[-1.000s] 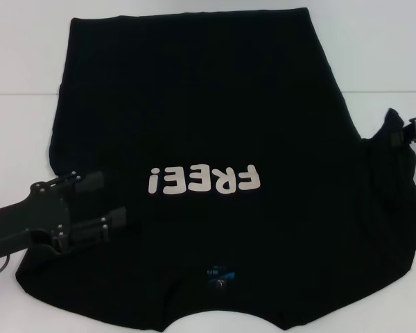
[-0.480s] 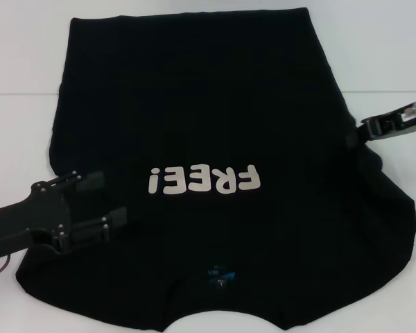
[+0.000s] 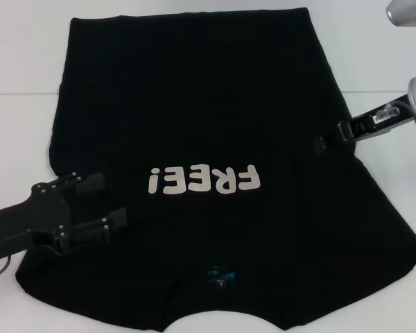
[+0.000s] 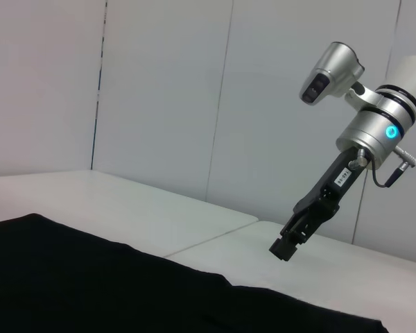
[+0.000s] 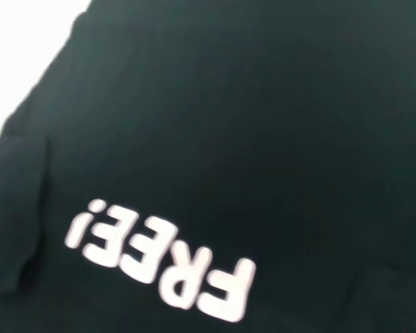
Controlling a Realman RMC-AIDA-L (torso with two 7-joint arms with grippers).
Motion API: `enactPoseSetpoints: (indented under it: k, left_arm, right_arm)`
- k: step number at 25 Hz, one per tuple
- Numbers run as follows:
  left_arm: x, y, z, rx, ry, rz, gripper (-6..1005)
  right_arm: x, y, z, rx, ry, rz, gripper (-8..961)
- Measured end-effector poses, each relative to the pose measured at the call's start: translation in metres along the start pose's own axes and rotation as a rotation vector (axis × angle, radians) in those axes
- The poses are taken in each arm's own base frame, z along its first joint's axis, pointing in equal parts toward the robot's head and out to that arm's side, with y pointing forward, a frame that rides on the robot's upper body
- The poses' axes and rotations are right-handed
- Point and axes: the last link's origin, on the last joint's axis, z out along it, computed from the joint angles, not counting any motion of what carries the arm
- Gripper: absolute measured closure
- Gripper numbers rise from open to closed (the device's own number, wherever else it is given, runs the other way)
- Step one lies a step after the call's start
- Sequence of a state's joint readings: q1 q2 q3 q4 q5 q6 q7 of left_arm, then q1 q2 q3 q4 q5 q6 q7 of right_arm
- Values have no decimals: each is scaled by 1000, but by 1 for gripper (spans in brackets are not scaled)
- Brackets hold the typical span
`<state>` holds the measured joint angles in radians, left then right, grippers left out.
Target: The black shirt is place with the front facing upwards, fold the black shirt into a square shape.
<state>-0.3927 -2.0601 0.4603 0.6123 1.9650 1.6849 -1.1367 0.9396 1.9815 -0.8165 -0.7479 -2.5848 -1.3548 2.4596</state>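
Two grippers are in play, operator, and one shirt between them. Your left gripper (image 3: 114, 201) sits over the black shirt (image 3: 201, 104) just to the exclamation-mark side of the "FREE!" lettering (image 3: 204, 180); its two fingers (image 3: 89, 182) are spread well apart with only black cloth between them, gripping nothing. Your right gripper (image 3: 327, 141) hangs at the shirt's opposite edge, beyond the F end of the lettering, its tip over the cloth. That one is nearly closed, its fingers only slightly apart.

One garment, then: plain black, short-sleeved, spread flat with the front up on the white table (image 3: 21, 55). The pale chunky lettering reads upside down from the head camera, and a small blue neck label (image 3: 218, 272) shows below it at the collar, on the side nearest the robot. The hem lies far beyond the lettering, straight across the table. A sleeve fans out wide on the right gripper's side.

Now the wrist cameras. The left wrist view gives you what the head view can't: the right arm side-on, its gripper (image 4: 286, 246) raised clear above the shirt (image 4: 90, 277) rather than touching it, with pale wall panels (image 4: 159, 90) behind. The right wrist view looks down on the lettering (image 5: 159, 262) and dark cloth (image 5: 263, 104), with a sliver of table (image 5: 21, 41) at one corner, and none of its own fingers appear.
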Motion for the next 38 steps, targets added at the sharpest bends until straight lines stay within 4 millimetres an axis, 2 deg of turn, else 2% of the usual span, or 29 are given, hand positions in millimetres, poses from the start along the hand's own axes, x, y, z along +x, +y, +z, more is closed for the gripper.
enactPoseSetpoints:
  k: [7, 11, 15, 20, 24, 26, 30, 34, 38]
  left_arm:
    - [-2, 1, 0, 1, 1, -19, 156]
    - [2, -1, -5, -1, 11, -140, 156]
    - [12, -10, -14, -5, -3, -370, 156]
    - [21, -16, -35, -7, -6, -598, 155]
    - [26, -24, -54, 42, -51, -739, 155]
    - [26, -27, -62, 81, -113, -813, 155]
    - [18, -36, -75, 209, -312, -934, 155]
    - [15, -41, -83, 302, -463, -945, 156]
    - [15, -45, -82, 353, -542, -937, 156]
  right_arm:
    - [4, -1, -2, -91, -62, 31, 507]
    - [15, -7, -13, -194, -165, -8, 385]
    - [40, -7, -26, -326, -320, -141, 331]
    - [86, -3, -30, -390, -543, -373, 263]
    - [119, 3, -19, -362, -627, -482, 253]
    - [130, 8, -10, -354, -627, -522, 255]
    - [149, 17, 9, -356, -635, -585, 197]
    - [159, 21, 27, -354, -611, -605, 66]
    - [162, 25, 42, -345, -567, -620, 69]
